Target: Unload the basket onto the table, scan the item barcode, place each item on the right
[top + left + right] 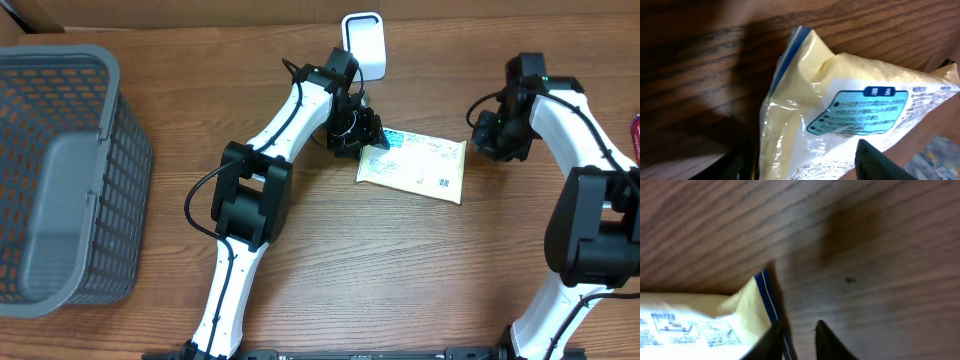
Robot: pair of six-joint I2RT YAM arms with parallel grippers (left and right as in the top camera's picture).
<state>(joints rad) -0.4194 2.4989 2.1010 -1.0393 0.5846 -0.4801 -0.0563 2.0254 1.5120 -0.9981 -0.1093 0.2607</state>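
**A:** What sits at 9 o'clock on the brown wooden counter (330, 270)?

**B:** A grey plastic mesh basket (60, 170), well apart from everything else.

**A:** And the item?

**B:** The pale yellow plastic packet with blue-and-white printed panels (420, 168) lies on the counter, printed side up, a little toward 3 o'clock from the middle. A white rounded-rectangle device (364, 42) sits at the packet's 11 o'clock, near the counter's far edge.

**A:** The left pincer?

**B:** The left pincer (368, 140) is at the packet's 9 o'clock end. In its wrist view the dark fingers (877, 162) stand apart with the packet's end between them. I cannot tell whether they press on it.

**A:** And the right one?

**B:** The right pincer (488, 138) is at the packet's 2 o'clock corner. Its fingertips (829, 340) leave only a narrow gap. The packet's blue-striped edge lies beneath the 9 o'clock finger, untouched.
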